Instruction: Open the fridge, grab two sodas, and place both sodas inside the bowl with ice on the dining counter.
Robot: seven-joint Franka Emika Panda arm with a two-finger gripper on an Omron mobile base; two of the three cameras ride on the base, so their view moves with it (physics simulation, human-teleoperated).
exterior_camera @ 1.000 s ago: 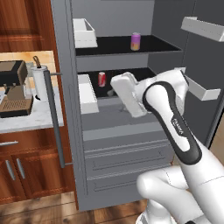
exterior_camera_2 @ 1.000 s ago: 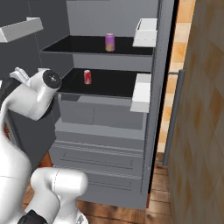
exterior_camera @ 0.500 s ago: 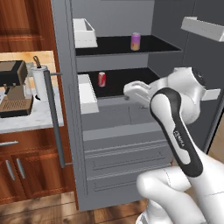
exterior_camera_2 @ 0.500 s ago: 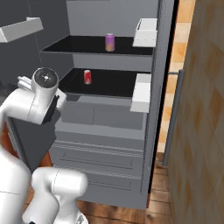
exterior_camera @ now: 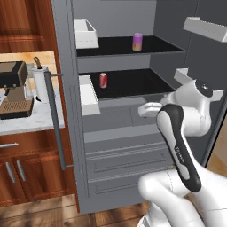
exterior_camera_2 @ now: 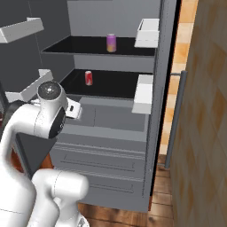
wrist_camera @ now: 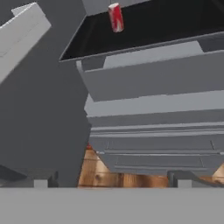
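The grey fridge point(exterior_camera: 116, 133) stands with both doors swung open. The red and white soda point(exterior_camera: 103, 80) is upright on the lower black shelf, also seen in the right base view point(exterior_camera_2: 88, 77) and at the top of the hand view point(wrist_camera: 116, 17). One shelf up stands the pink-purple soda point(exterior_camera: 138, 42) point(exterior_camera_2: 111, 43). My gripper point(exterior_camera: 145, 111) hovers in front of the grey inner drawer, below and right of the red can, holding nothing. Its fingertips point(wrist_camera: 40, 183) are spread wide, so it is open. The bowl and the dining counter are out of view.
The left door point(exterior_camera: 66, 111) carries white bins point(exterior_camera: 86, 33) and a long bar handle point(exterior_camera: 55, 119). Beyond it is a wall counter with a coffee machine point(exterior_camera: 15, 91) and a paper roll point(exterior_camera: 41, 84). The right door's bin point(exterior_camera: 204, 29) juts out beside my arm. Lower drawers point(exterior_camera: 128, 164) are closed.
My hand has drawn back from the lower shelf, moving right and down to the front of the inner drawer while the elbow swung right. Jaws stay open and both cans are unmoved.
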